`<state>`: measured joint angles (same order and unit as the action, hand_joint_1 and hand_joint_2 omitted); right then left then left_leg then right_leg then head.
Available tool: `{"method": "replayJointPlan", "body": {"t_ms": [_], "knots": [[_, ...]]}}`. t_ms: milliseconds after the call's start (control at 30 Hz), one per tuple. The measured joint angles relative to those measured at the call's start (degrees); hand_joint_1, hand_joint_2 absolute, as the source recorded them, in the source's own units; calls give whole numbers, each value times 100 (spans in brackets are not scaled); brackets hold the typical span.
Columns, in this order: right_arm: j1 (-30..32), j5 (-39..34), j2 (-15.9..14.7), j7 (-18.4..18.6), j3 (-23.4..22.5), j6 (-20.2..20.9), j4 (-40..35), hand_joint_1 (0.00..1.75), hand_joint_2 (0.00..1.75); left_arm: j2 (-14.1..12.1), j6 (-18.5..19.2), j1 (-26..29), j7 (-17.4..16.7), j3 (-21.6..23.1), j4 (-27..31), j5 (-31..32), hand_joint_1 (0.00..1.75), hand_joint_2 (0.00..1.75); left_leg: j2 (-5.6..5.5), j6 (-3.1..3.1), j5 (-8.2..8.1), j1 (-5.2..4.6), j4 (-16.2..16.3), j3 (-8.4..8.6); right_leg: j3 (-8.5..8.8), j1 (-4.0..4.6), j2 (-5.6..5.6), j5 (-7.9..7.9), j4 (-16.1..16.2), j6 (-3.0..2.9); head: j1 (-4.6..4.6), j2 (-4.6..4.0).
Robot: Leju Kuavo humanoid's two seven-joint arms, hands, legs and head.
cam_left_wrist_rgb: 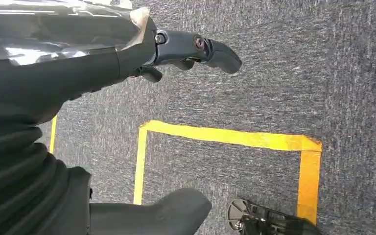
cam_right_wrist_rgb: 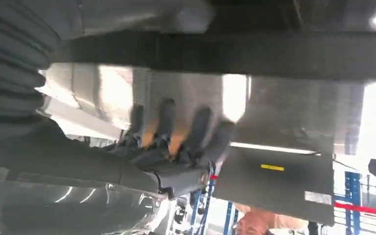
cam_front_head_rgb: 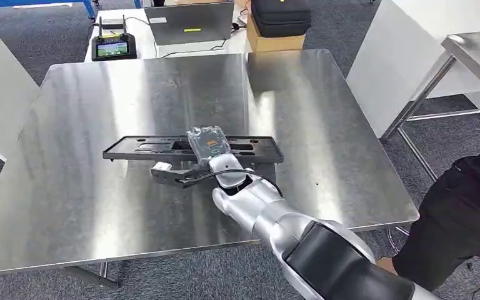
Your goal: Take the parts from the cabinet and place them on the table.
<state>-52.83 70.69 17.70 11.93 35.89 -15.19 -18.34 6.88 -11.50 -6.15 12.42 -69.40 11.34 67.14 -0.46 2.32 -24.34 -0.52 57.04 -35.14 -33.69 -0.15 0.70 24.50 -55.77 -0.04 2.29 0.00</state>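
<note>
A long flat black part [cam_front_head_rgb: 144,149] lies on the steel table [cam_front_head_rgb: 325,125], a little nearer than its middle, with the dark camera bracket of my right wrist at its near side. My right hand [cam_front_head_rgb: 211,150], its back wrapped in clear plastic, reaches over the middle of the part. In the right wrist view its fingers [cam_right_wrist_rgb: 176,142] are stretched out and spread over the table with nothing between them, and the black part [cam_right_wrist_rgb: 254,54] runs as a dark bar past them; this view is blurred. My left hand [cam_left_wrist_rgb: 186,49] hangs over the carpet, fingers apart, empty.
A person in black [cam_front_head_rgb: 469,212] stands at the table's right near corner. Behind the table are a laptop [cam_front_head_rgb: 190,25], a handheld controller [cam_front_head_rgb: 112,45] and a cardboard box [cam_front_head_rgb: 275,40]. Another steel table [cam_front_head_rgb: 475,56] stands to the right. Yellow floor tape [cam_left_wrist_rgb: 225,137] marks the carpet.
</note>
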Motion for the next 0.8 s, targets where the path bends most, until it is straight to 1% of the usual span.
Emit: {"method": "replayJointPlan", "body": {"t_ms": [33,67,367,500,600,800], "knots": [[1,22,-9,13,-22,0,9,0,0,0,0,0,13,0,0,0,0,175,0,0,0,7,0,0,0,0,0,0,0,0,2,0],[0,39,-15,39,-37,4,15,0,0,-2,-13,0,17,0,0,0,0,0,0,-1,0,13,0,0,0,0,0,0,0,0,2,0],[0,216,-50,98,-79,-11,37,0,0,-31,-107,0,-9,18,0,103,0,0,3,-6,0,55,0,-2,3,10,1,1,-3,-1,0,0],[0,247,-48,20,-151,-184,35,0,0,-33,-96,0,-9,24,0,120,0,0,3,-7,0,62,0,-2,4,15,1,1,-4,-2,2,0],[0,345,-31,-105,-164,-369,-2,0,0,-33,-92,0,-9,24,0,120,0,0,4,-9,1,64,-1,-2,4,16,2,1,-6,-2,2,0],[-2,404,116,-385,-264,-760,-236,0,0,-33,-88,-1,-37,24,0,105,0,0,4,-11,3,65,-1,-1,4,16,1,1,-8,-2,2,0]]}}
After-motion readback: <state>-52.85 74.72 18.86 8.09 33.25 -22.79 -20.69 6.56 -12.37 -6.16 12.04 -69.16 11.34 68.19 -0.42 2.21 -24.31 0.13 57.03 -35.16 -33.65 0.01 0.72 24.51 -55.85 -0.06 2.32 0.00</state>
